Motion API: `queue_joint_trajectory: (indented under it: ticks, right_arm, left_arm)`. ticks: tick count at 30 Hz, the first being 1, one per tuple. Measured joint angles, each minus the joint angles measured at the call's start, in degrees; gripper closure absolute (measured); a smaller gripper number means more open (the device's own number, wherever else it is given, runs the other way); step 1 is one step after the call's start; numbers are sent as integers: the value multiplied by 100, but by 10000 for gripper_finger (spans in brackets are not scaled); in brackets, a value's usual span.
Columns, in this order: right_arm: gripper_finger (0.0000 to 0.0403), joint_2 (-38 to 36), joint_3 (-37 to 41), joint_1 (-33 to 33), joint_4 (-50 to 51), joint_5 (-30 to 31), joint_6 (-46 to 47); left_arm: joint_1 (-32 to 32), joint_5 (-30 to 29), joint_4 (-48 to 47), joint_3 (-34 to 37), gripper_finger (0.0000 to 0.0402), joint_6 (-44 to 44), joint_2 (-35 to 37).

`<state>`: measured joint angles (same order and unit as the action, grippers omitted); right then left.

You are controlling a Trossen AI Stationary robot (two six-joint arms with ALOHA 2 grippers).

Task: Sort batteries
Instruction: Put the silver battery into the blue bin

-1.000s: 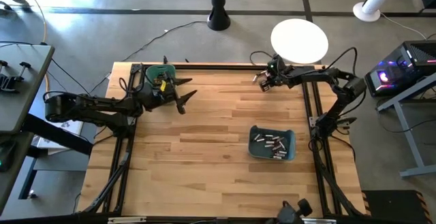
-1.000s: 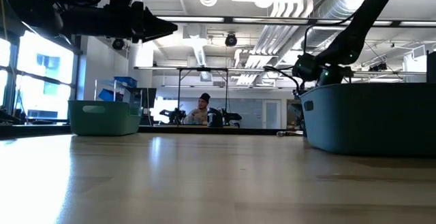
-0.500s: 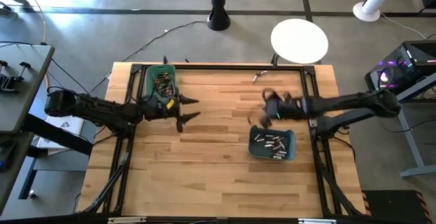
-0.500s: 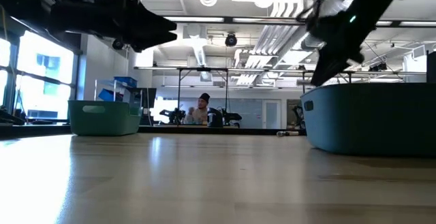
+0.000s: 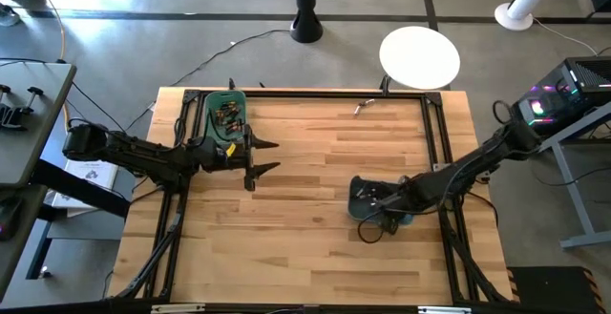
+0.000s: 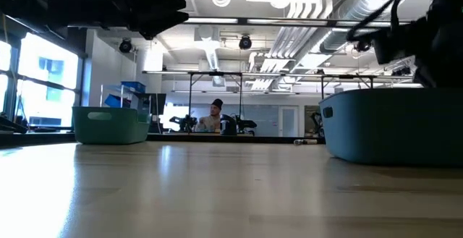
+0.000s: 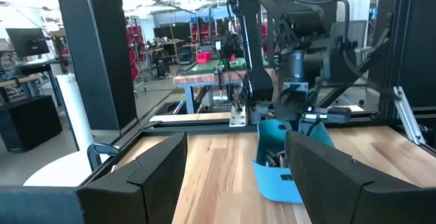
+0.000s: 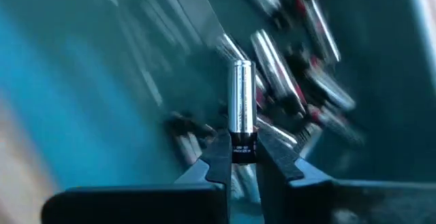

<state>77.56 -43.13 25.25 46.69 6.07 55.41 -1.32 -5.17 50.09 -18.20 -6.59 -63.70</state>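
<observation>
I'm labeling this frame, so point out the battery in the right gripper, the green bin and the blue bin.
battery (image 8: 240, 105), right wrist view, on its silver body.
green bin (image 5: 207, 112), high view, on its left rim.
blue bin (image 7: 272, 180), left wrist view, on its near wall.

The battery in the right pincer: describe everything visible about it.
The battery is a slim cylinder, shiny silver metal along most of its length, with a dark band bearing tiny unreadable print at the gripped end. It stands out past the fingertips of the right pincer, which is shut on that dark band from both sides. It hangs inside the blue bin, above a pile of similar cells, touching none of them as far as can be seen.
</observation>
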Motion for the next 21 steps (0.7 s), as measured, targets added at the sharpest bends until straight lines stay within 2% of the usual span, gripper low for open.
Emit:
queue_joint_trajectory:
  ticks: [7,10,13,17,19,21]
  right_arm:
    - [349,387,0,-587,138,-369,241]
    - [318,275,0,-811,151,-637,164]
    - [283,53,-10,-999,184,-655,-8]
    - [257,-287,-381,-1207,739,-658,-186]
    - [254,-414,-645,-1328,970,-392,-414]
    - [253,-471,-915,-1559,1089,272,-797]
  left_arm:
    - [-22,0,-3,0,163,-114,0]
    - [-22,0,35,0,163,-116,0]
    - [-20,0,26,0,163,-115,0]
    - [-20,1,28,0,163,-101,0]
    - [-20,1,36,0,163,-103,0]
    - [-20,2,39,0,163,-101,0]
